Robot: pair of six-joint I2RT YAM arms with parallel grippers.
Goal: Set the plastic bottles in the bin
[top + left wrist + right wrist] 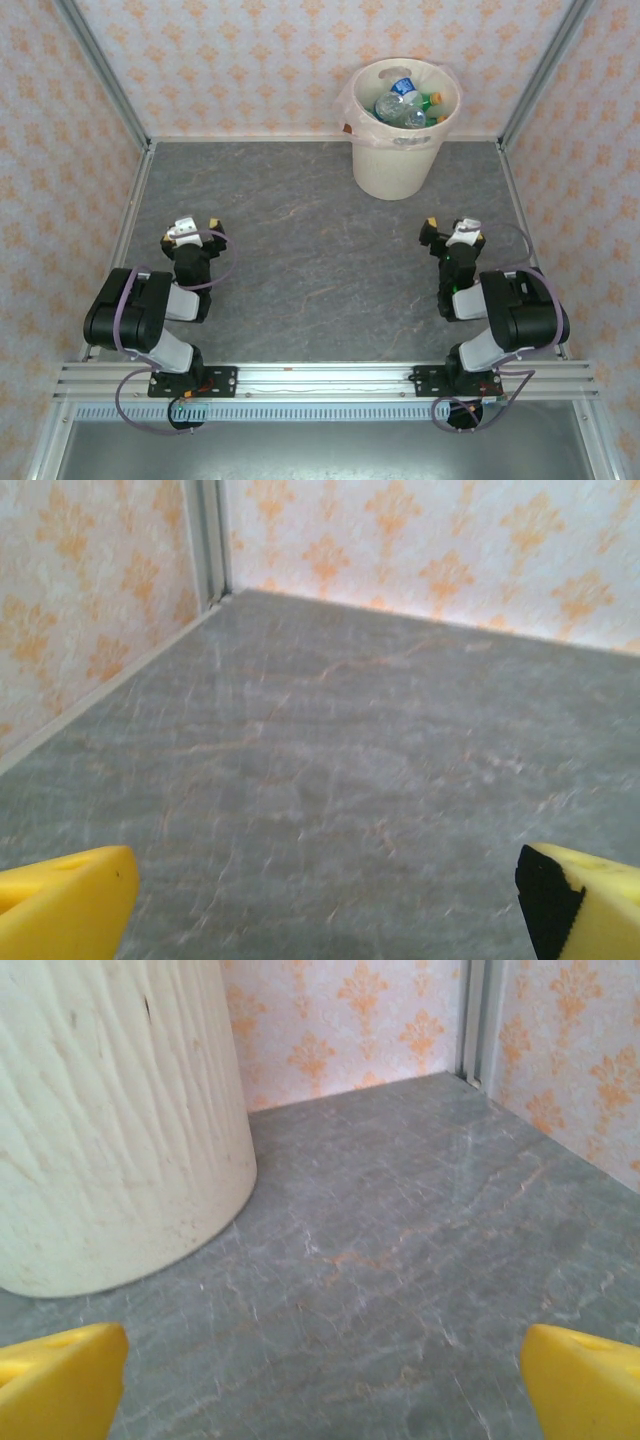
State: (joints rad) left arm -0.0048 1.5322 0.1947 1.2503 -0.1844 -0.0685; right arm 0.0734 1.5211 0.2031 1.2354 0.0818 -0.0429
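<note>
The bin (392,165), a round cream-white bucket with a thin clear liner, stands at the back of the table, right of centre. Several plastic bottles (405,106) lie inside it, clear ones, one with a blue label, and a green one with a yellow cap. My left gripper (196,224) is held above the table at the near left, open, with nothing between its yellow fingers (62,905). Near the right side my right gripper (447,228) is open and empty too, facing the bin's wall (110,1120), which rises to the left beyond its yellow fingertips (585,1380).
Grey marbled tabletop (310,230) spreads between the arms and the bin. Patterned walls with metal corner posts (105,80) close in the left, back and right sides. An aluminium rail (320,378) runs along the near edge.
</note>
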